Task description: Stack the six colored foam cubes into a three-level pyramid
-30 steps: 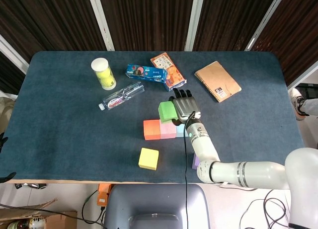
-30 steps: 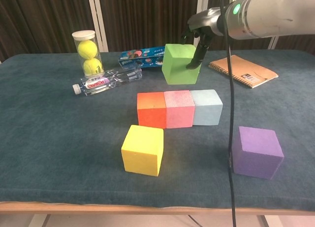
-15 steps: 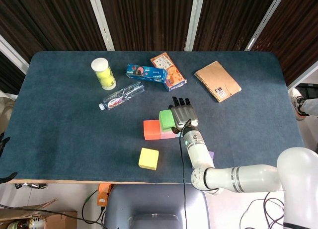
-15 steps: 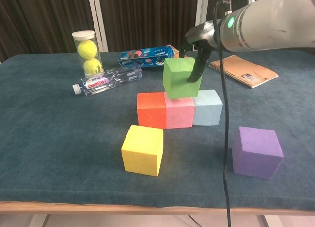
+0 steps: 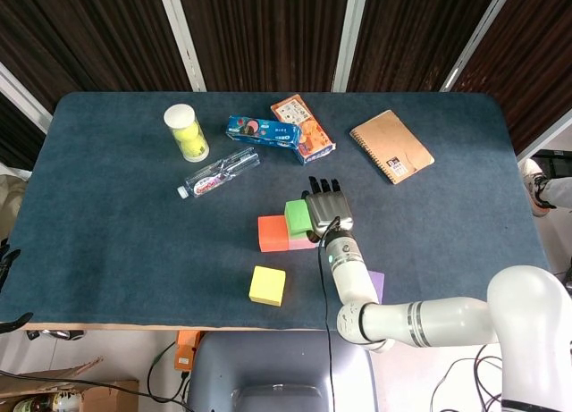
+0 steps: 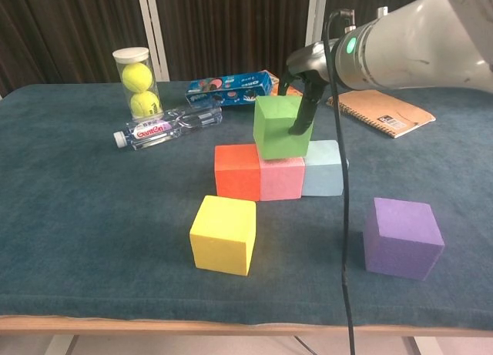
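An orange cube (image 6: 237, 172), a pink cube (image 6: 280, 179) and a light blue cube (image 6: 323, 170) stand in a touching row mid-table. A green cube (image 6: 279, 128) sits on top, mostly over the pink one and reaching the seam with the blue. My right hand (image 6: 306, 68) comes from above and grips the green cube, with fingers (image 6: 301, 118) down its right face. From the head view the right hand (image 5: 326, 212) covers the blue cube, with the green cube (image 5: 298, 217) beside it. A yellow cube (image 6: 223, 233) lies in front and a purple cube (image 6: 402, 236) at front right. My left hand's fingers show at the far left edge of the head view.
At the back stand a tube of tennis balls (image 6: 135, 82), a lying water bottle (image 6: 166, 126), a blue snack box (image 6: 227, 88), an orange box (image 5: 302, 126) and a brown notebook (image 6: 383, 109). The table's front edge (image 6: 231, 323) is close in front of the yellow cube.
My right hand has brought the green cube down and toward me, from the air behind the row onto the top of the pink cube. The other cubes have not moved.
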`<action>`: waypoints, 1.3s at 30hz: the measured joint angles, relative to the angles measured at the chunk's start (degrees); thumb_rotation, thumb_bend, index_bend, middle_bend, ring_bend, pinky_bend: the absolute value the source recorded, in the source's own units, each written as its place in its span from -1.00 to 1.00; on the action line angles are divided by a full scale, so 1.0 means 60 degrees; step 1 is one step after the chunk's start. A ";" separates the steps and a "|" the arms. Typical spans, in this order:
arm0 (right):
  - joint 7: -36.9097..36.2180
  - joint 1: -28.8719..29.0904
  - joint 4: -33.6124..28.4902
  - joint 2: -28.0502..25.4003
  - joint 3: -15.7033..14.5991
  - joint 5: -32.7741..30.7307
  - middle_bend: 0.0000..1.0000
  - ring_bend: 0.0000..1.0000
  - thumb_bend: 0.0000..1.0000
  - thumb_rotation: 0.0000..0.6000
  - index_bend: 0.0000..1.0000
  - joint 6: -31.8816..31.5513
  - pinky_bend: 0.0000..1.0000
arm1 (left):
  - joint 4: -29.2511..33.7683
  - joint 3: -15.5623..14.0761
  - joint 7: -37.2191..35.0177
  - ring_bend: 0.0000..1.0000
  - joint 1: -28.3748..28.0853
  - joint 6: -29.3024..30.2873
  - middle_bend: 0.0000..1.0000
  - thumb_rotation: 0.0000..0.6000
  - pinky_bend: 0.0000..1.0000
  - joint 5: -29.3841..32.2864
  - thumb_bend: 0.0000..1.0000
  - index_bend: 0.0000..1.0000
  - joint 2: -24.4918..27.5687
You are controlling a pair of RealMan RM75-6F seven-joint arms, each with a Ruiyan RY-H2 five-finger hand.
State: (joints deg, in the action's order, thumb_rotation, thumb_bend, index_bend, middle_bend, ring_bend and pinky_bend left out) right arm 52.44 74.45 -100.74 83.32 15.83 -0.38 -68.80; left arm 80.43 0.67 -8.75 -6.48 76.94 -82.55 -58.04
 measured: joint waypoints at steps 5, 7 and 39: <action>0.0119 0.0033 0.0070 0.0264 0.0146 -0.0089 -1.00 -1.00 -0.49 1.00 -0.08 -0.0288 -1.00 | -0.0092 -0.0009 -0.0134 -1.00 0.0017 0.0002 -1.00 0.94 -0.78 -0.0021 -0.76 -0.89 -0.0013; 0.0170 0.0043 0.0127 0.0390 0.0207 -0.0115 -1.00 -1.00 -0.49 1.00 -0.08 -0.0383 -1.00 | -0.0128 -0.0011 -0.0178 -1.00 0.0030 0.0019 -1.00 0.95 -0.78 -0.0029 -0.76 -0.89 -0.0016; 0.0747 -0.0192 0.0432 0.0935 0.0817 -0.0086 -1.00 -1.00 -0.49 1.00 -0.15 -0.0546 -1.00 | -0.0433 0.0005 -0.0609 -1.00 0.0127 0.0023 -1.00 0.95 -0.78 -0.0011 -0.76 -0.89 -0.0022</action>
State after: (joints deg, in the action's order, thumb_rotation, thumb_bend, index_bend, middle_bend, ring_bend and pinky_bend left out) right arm 56.92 73.30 -98.14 88.92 20.73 -0.90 -72.07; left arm 77.83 0.70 -12.41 -5.72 77.08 -82.62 -58.18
